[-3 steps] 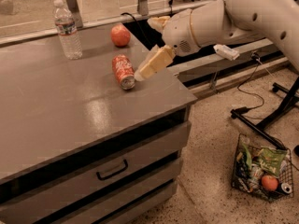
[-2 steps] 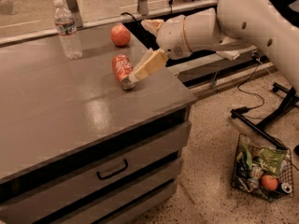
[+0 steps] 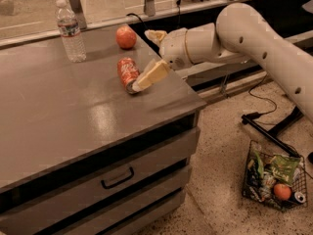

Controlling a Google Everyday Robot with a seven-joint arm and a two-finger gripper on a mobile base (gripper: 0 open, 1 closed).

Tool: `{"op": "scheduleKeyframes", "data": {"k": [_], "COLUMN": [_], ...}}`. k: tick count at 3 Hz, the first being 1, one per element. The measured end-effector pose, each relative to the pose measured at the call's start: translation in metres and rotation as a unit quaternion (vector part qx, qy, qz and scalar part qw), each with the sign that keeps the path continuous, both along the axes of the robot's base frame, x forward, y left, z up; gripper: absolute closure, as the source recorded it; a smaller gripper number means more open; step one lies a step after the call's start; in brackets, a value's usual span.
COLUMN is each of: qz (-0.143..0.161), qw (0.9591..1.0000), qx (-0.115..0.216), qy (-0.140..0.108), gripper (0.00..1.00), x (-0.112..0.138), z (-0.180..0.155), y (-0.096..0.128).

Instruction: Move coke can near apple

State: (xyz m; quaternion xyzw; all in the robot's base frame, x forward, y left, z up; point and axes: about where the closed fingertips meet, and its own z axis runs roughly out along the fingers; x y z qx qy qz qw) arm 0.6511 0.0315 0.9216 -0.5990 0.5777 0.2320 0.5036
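No legible text anywhere. Coke can (image 3: 127, 73), near surface's right edge: white script, unreadable. Water bottle (image 3: 70, 30), back edge: label unreadable. Gripper (image 3: 144, 73) just right of can.

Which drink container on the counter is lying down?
The coke can, on its side beside the gripper; the water bottle stands upright.

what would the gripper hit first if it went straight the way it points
Likely the coke can, lying right at the tip of the gripper; depth is unclear, they may already touch.
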Motion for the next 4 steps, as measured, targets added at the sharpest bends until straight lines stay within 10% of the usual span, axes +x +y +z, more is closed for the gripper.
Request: {"op": "scheduleKeyframes", "data": {"k": [4], "qz": [-0.040], "qw": [0.9973], "qx": [-0.019], "qy": [0.059], "gripper": [0.00], "x": [0.013], "z": [-0.033], "y": [0.004]}}
